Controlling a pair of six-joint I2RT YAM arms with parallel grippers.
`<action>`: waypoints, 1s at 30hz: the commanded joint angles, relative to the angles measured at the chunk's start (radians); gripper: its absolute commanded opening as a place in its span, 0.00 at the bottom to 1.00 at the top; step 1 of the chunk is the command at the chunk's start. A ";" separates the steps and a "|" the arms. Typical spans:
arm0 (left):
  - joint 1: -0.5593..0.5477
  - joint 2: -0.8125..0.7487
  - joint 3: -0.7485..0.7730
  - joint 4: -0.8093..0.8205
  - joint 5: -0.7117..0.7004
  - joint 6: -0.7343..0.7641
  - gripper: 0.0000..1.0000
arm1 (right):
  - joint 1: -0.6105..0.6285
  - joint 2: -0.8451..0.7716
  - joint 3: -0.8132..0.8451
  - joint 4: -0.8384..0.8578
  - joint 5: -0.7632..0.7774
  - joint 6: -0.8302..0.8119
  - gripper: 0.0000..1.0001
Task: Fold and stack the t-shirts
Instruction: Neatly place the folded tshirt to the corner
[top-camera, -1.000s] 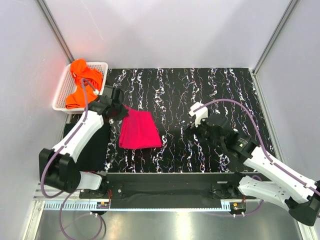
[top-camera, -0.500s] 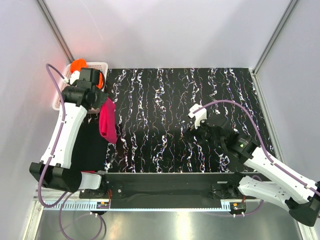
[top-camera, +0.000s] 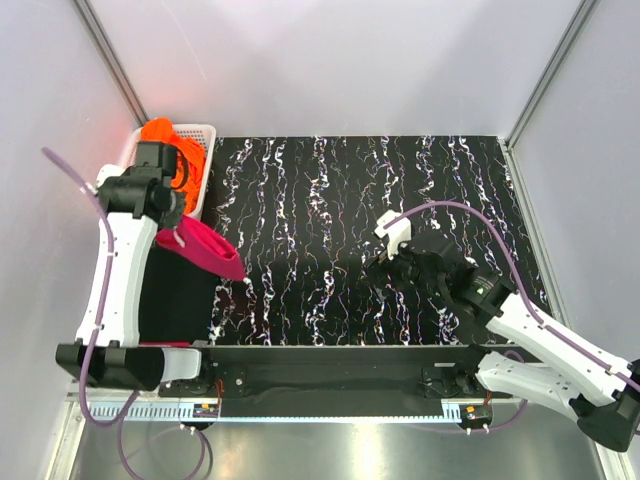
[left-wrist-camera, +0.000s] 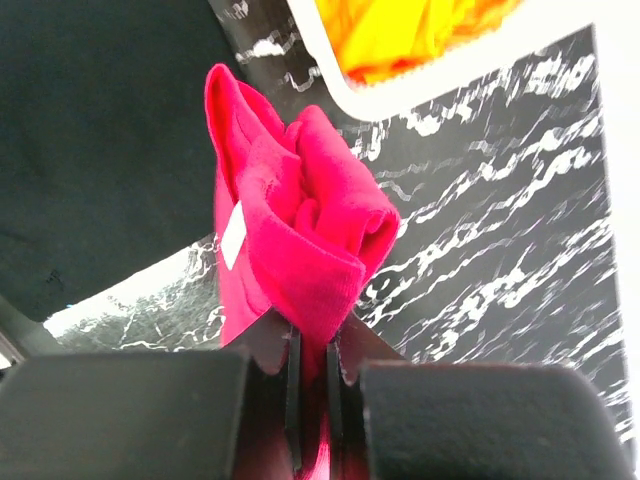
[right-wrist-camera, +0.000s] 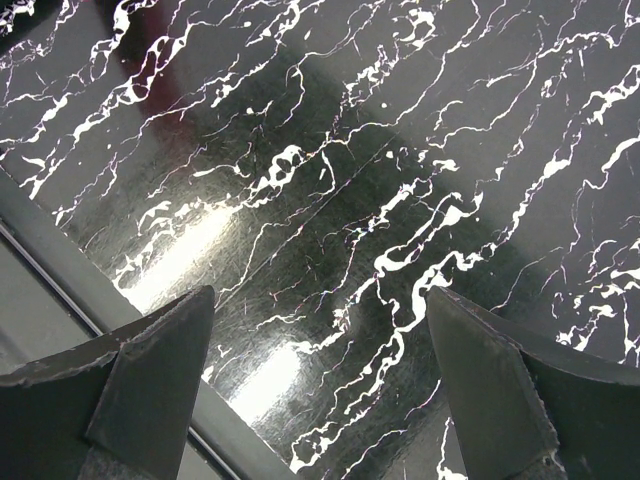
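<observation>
My left gripper (top-camera: 172, 238) is shut on the folded hot pink t-shirt (top-camera: 205, 251) and holds it in the air over the mat's left edge, above the black t-shirt (top-camera: 175, 295) lying flat left of the mat. In the left wrist view the pink shirt (left-wrist-camera: 300, 235) hangs bunched from the closed fingers (left-wrist-camera: 275, 345), with the black shirt (left-wrist-camera: 100, 140) behind it. Orange t-shirts (top-camera: 168, 150) fill the white basket (top-camera: 206, 175). My right gripper (top-camera: 378, 262) is open and empty over the mat; its fingers (right-wrist-camera: 150, 375) stand wide apart.
The black white-veined mat (top-camera: 400, 190) covers the table between the arms. The basket stands at the back left corner, next to the left wall. The mat's near edge and a metal rail (right-wrist-camera: 60, 270) show in the right wrist view.
My left arm has lifted the pink t-shirt off the mat and swung it left, from flat on the mat to hanging over the black shirt. The right arm has barely moved.
</observation>
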 joint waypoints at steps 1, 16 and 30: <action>0.038 -0.085 -0.003 -0.016 -0.097 -0.101 0.00 | -0.002 0.005 0.000 0.015 -0.016 0.013 0.93; 0.227 -0.002 -0.017 0.056 -0.011 -0.191 0.00 | -0.001 -0.013 -0.023 0.004 0.001 0.029 0.94; 0.334 0.169 0.068 0.194 0.146 -0.301 0.00 | -0.002 0.031 -0.023 -0.001 0.035 0.020 0.95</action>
